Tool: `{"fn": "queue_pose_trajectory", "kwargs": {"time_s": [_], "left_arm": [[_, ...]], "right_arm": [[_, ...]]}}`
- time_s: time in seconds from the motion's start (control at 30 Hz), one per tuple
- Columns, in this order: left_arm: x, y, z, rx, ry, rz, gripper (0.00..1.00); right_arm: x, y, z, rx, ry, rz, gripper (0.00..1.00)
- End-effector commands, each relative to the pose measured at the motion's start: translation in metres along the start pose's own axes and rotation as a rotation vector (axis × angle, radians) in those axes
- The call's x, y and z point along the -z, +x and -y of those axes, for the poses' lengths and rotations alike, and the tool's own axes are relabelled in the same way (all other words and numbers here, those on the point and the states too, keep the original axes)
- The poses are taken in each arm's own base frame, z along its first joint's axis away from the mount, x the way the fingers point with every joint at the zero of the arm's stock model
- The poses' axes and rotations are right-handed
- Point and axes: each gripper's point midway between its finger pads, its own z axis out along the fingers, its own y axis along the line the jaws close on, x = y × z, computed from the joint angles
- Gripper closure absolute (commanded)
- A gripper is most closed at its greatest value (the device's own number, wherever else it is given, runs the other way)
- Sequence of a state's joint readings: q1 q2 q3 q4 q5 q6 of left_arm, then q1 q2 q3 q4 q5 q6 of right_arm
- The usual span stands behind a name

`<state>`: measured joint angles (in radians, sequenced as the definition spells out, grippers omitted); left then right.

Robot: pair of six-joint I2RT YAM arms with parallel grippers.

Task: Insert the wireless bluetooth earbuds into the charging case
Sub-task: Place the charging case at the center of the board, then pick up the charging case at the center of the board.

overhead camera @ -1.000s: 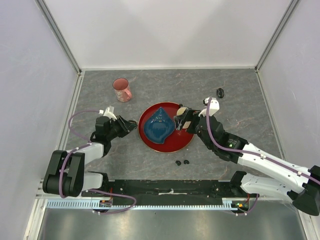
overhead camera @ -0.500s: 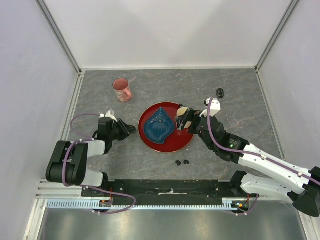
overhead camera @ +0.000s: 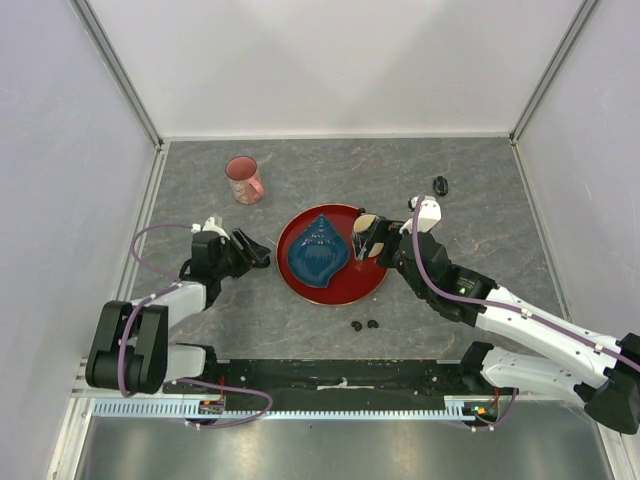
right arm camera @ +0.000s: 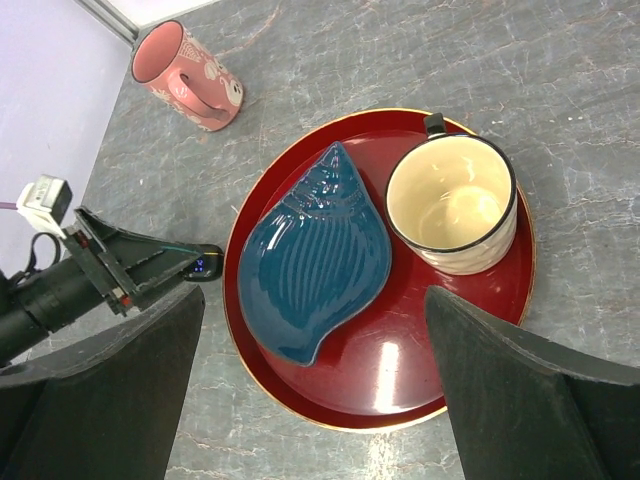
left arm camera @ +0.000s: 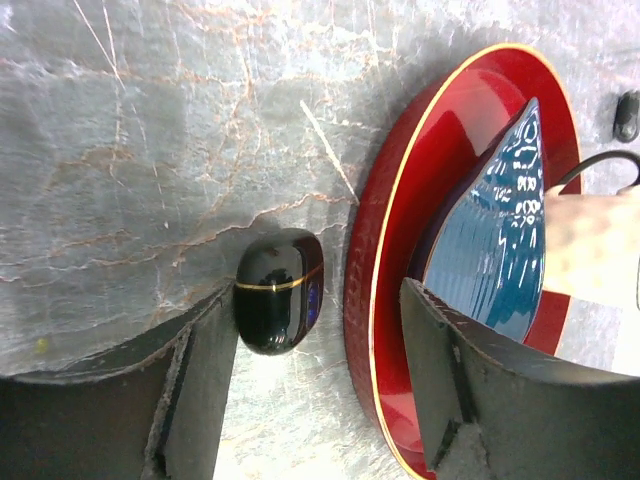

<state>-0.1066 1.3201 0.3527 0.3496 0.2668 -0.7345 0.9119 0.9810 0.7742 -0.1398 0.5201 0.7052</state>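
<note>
A glossy black charging case (left arm camera: pixel 278 290) with a gold seam lies on the table just left of the red tray (left arm camera: pixel 372 300). It also shows in the right wrist view, where the case (right arm camera: pixel 205 265) has a blue light. My left gripper (left arm camera: pixel 320 335) is open around it, with the case close against one finger and the other finger just short of the tray's rim. Seen from above, the left gripper (overhead camera: pixel 256 252) is at the tray's left edge. Two tiny black earbuds (overhead camera: pixel 364 324) lie on the table in front of the tray. My right gripper (right arm camera: pixel 315 375) hangs wide open above the tray, holding nothing.
On the red tray (overhead camera: pixel 378 275) sit a blue shell-shaped dish (overhead camera: pixel 317 252) and a cream cup (right arm camera: pixel 452 205). A pink mug (overhead camera: pixel 243 180) stands at the back left. A black oval piece (overhead camera: pixel 440 184) lies at the back right.
The left gripper was shut and now stands open, with the case lying between its fingers. The left arm shifted slightly. The right arm has barely moved.
</note>
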Motion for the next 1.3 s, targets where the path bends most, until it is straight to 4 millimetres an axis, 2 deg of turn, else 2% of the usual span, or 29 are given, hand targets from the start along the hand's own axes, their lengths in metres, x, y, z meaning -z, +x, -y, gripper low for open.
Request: {"fn": "queue_pose_trajectory", "kwargs": {"time_s": [0.0,0.13,0.23,0.27,0.3,0.37,0.4,0.47,0.5,0.53,0.57,0.6,0.63,0.67,0.7,0.8,0.87,0.93,1.0,1.03,1.07,1.2,1.27], "left_arm": [[0.008,-0.019,-0.001,-0.052,-0.042,0.063,0.28],[0.015,-0.026,-0.002,-0.053,-0.073,0.089,0.27],[0.033,-0.05,0.005,-0.088,-0.094,0.197,0.25],[0.039,-0.051,0.003,-0.112,-0.117,0.197,0.25],[0.053,-0.067,0.012,-0.135,-0.109,0.27,0.25],[0.07,-0.081,0.024,-0.182,-0.095,0.323,0.23],[0.083,-0.091,0.038,-0.196,-0.055,0.379,0.23],[0.098,-0.102,0.062,-0.221,0.046,0.452,0.23],[0.109,-0.101,0.077,-0.238,0.127,0.476,0.2],[0.115,-0.102,0.085,-0.251,0.166,0.494,0.16],[0.121,-0.104,0.092,-0.271,0.195,0.509,0.15],[0.128,-0.105,0.101,-0.292,0.228,0.522,0.15],[0.134,-0.108,0.106,-0.318,0.244,0.542,0.14],[0.138,-0.108,0.111,-0.343,0.261,0.546,0.14],[0.143,-0.106,0.121,-0.381,0.303,0.536,0.14],[0.152,-0.1,0.142,-0.417,0.397,0.497,0.13],[0.155,-0.096,0.151,-0.422,0.438,0.466,0.13],[0.161,-0.085,0.166,-0.483,0.522,0.412,0.13],[0.163,-0.068,0.178,-0.511,0.616,0.315,0.12],[0.163,-0.062,0.182,-0.504,0.643,0.27,0.12],[0.158,-0.055,0.182,-0.49,0.658,0.204,0.12],[0.151,-0.051,0.18,-0.452,0.614,0.088,0.12],[0.149,-0.052,0.18,-0.45,0.61,0.09,0.12]], "right_arm": [[0.003,-0.014,-0.003,0.002,-0.009,0.035,0.02],[0.003,-0.022,0.003,0.021,0.019,0.059,0.02],[0.0,-0.033,0.022,0.052,0.109,0.089,0.02],[0.0,-0.038,0.032,0.068,0.16,0.101,0.02],[-0.001,-0.045,0.046,0.073,0.208,0.117,0.02],[-0.004,-0.054,0.066,0.088,0.278,0.132,0.02],[-0.008,-0.063,0.086,0.074,0.324,0.137,0.02],[-0.016,-0.07,0.109,0.054,0.378,0.131,0.02],[-0.022,-0.078,0.132,0.013,0.402,0.114,0.02],[-0.027,-0.08,0.144,-0.005,0.414,0.099,0.02],[-0.04,-0.076,0.157,-0.013,0.425,0.058,0.02],[-0.043,-0.083,0.184,-0.05,0.481,0.057,0.02],[-0.049,-0.082,0.195,-0.068,0.498,0.039,0.02],[-0.062,-0.078,0.208,-0.07,0.519,0.001,0.02],[-0.066,-0.083,0.228,-0.082,0.55,-0.003,0.02],[-0.096,-0.089,0.255,-0.066,0.565,-0.03,0.03],[-0.12,-0.092,0.266,-0.071,0.56,-0.076,0.08],[-0.135,-0.105,0.28,-0.055,0.583,-0.068,0.11],[-0.146,-0.112,0.285,-0.032,0.58,-0.035,0.13],[-0.158,-0.116,0.287,-0.012,0.552,-0.001,0.13],[-0.164,-0.111,0.287,0.008,0.533,-0.025,0.13],[-0.19,-0.103,0.308,0.097,0.565,-0.138,0.15],[-0.2,-0.101,0.316,0.122,0.584,-0.172,0.2]]}}
